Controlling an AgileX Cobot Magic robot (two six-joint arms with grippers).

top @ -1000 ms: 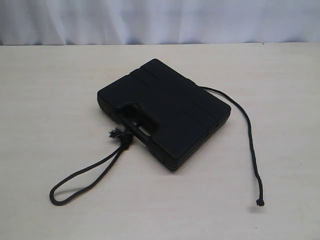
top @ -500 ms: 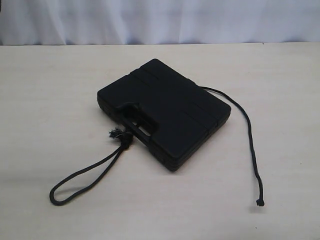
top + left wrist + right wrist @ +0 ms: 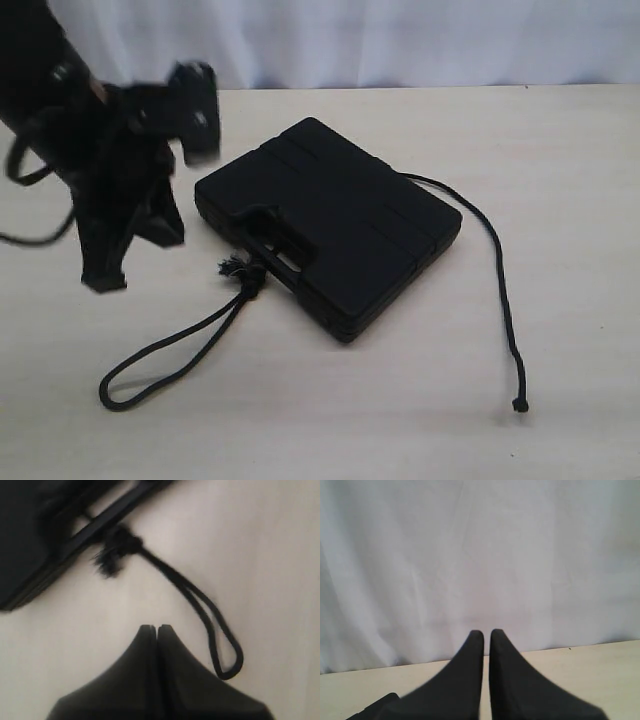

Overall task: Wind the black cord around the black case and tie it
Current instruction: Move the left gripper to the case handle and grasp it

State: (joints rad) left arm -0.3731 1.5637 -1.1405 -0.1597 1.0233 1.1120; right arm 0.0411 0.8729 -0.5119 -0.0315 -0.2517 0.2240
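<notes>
The black case (image 3: 335,225) lies flat in the middle of the table, handle slot facing the front left. The black cord (image 3: 170,355) has its frayed knot (image 3: 243,272) at the handle. From there it runs in a loop toward the front left. Its other stretch (image 3: 502,290) leaves the case's right side and ends near the front right. My left gripper (image 3: 105,275) hangs shut and empty to the left of the case, above the table. In the left wrist view its tips (image 3: 157,627) are pressed together short of the cord loop (image 3: 220,645) and the knot (image 3: 117,547). My right gripper (image 3: 486,632) is shut on nothing, facing the curtain.
A white curtain (image 3: 400,40) hangs behind the table's far edge. The pale tabletop (image 3: 560,150) stretches wide on all sides of the case. The left arm's cables (image 3: 25,175) dangle at the left edge.
The left arm has come into the exterior view from the upper left; before, no arm showed. Case and cord lie as they did.
</notes>
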